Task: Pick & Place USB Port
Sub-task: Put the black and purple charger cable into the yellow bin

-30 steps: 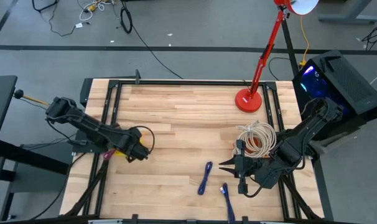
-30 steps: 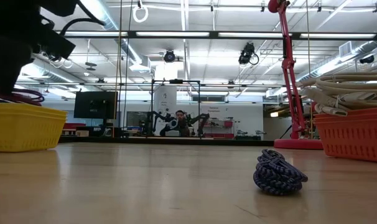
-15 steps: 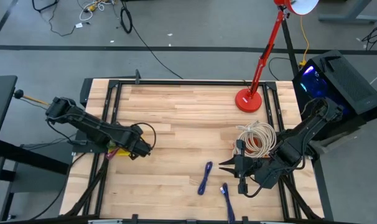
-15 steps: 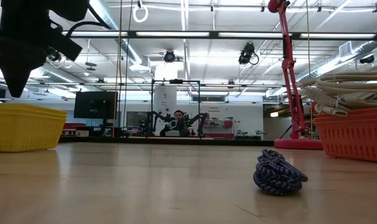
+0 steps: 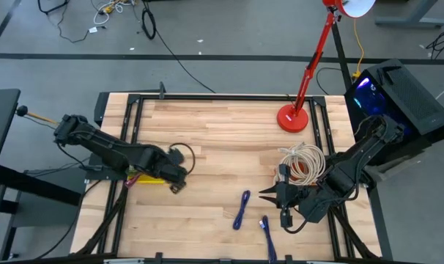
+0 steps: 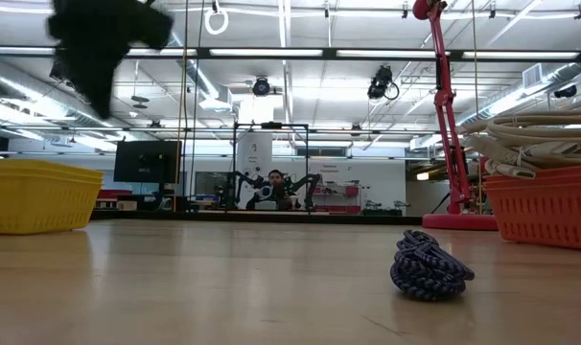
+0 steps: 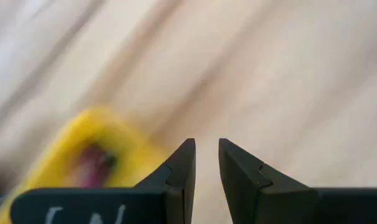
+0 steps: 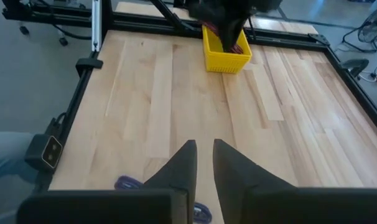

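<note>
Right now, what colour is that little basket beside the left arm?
Yellow. The basket shows best in the right wrist view.

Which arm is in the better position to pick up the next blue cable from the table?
Likely the right: its end effector hangs right beside the two blue cables, empty. The left end effector sits farther off, near the yellow basket.

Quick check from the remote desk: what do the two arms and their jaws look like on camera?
Both arms are dark, jointed and slim. The left gripper ends in two black wedge-shaped jaws with stepped inner faces, above a black bar bearing pale markings; a black cable loops near its wrist in the high view. The right gripper has matching black tapered jaws.
</note>
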